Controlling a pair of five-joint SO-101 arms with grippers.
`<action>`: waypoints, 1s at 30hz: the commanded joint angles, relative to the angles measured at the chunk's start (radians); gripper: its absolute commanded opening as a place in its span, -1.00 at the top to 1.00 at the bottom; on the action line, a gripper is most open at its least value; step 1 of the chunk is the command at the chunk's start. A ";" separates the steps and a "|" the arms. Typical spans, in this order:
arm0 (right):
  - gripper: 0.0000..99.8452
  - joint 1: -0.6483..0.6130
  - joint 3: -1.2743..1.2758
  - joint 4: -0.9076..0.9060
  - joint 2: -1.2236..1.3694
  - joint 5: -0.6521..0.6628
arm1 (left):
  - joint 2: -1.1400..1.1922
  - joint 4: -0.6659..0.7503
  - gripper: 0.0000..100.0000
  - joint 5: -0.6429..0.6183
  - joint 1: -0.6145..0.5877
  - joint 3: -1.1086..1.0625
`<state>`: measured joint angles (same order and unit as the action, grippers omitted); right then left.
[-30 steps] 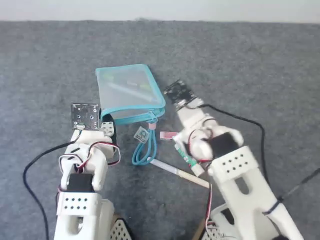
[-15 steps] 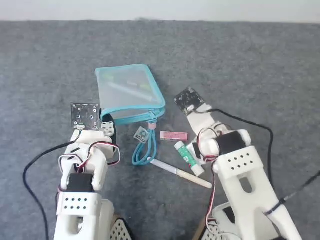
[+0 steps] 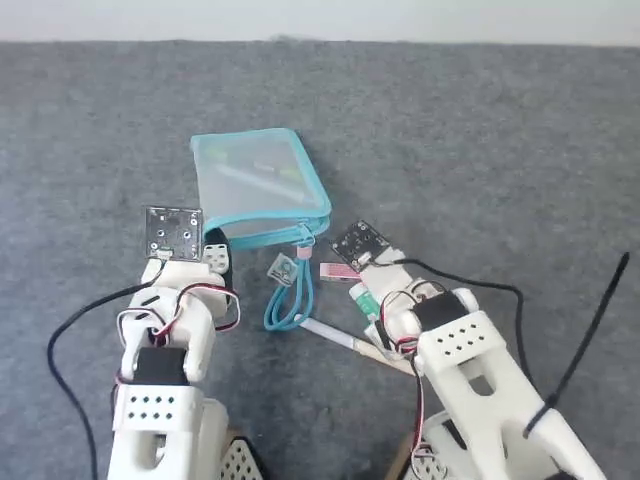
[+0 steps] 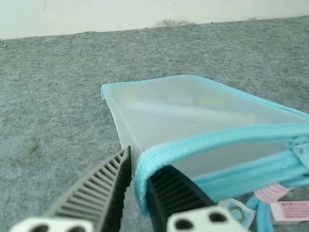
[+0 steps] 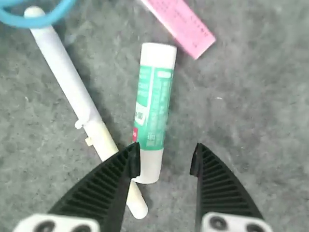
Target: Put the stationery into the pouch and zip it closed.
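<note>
Glue stick, pen and eraser lie beside open teal pouch.

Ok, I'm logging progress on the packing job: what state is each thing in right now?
Pouch: unzipped, edge clamped by the left end effector.
Left end effector: shut on the pouch.
Right end effector: open, above the glue stick.
Glue stick: lying on the table, not gripped.
Pen: lying on the table, outside the pouch.
Eraser: lying on the table, outside the pouch.
</note>
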<state>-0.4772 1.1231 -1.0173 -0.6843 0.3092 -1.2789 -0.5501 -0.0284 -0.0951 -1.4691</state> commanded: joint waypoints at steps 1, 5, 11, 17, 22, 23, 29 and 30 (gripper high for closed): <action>0.65 -0.008 -0.003 0.018 -0.031 0.009 | 0.012 0.028 0.98 0.015 -0.003 0.002; 0.65 -0.010 -0.003 0.035 0.028 0.006 | 0.012 0.028 0.98 0.015 -0.003 0.002; 0.65 -0.010 -0.020 0.097 0.206 0.002 | 0.012 0.028 0.98 0.015 -0.003 0.002; 0.75 -0.010 -0.031 0.101 0.243 0.002 | 0.012 0.028 0.98 0.015 -0.003 0.002; 0.99 0.007 -0.057 0.090 0.243 0.002 | 0.012 0.028 0.98 0.015 -0.003 0.002; 0.98 0.028 -0.072 0.076 0.243 0.003 | 0.012 0.028 0.98 0.015 -0.003 0.002; 0.99 0.216 -0.373 -0.179 0.153 0.011 | 0.012 0.028 0.98 0.015 -0.003 0.002; 0.99 0.217 -0.431 -0.229 0.122 0.011 | 0.012 0.028 0.98 0.015 -0.003 0.002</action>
<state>-0.3023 0.8930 -1.1201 -0.4603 0.3092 -1.2789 -0.5501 -0.0269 -0.0951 -1.4691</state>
